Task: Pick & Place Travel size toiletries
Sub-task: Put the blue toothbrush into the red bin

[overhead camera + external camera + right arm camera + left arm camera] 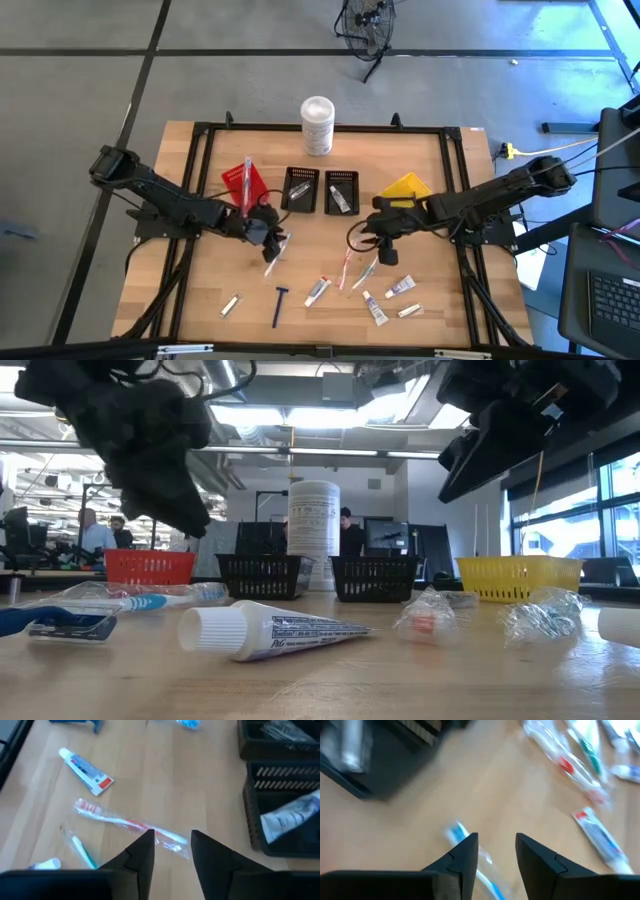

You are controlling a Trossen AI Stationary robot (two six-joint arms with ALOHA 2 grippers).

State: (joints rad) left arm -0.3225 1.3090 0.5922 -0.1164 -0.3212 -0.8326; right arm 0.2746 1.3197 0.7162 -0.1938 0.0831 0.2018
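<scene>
Where black bins (320, 190) sit, tubes (340, 198) inside — red bin (243, 182), toothbrush (247, 180).

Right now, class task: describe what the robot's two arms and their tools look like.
Both arms are dark, jointed and slim. The left arm and right arm each end in a tool with two black, angular, tapering fingers. A thin black cable loops beside the right tool.

A robotics laboratory or open-plan workshop: a wooden table (320, 200) in a black frame stands on a grey concrete floor (250, 80). Behind it are exposed ceiling ducts (300, 455), desks with monitors (385, 535), large windows (560, 500) and people (92, 532) at workstations.
</scene>
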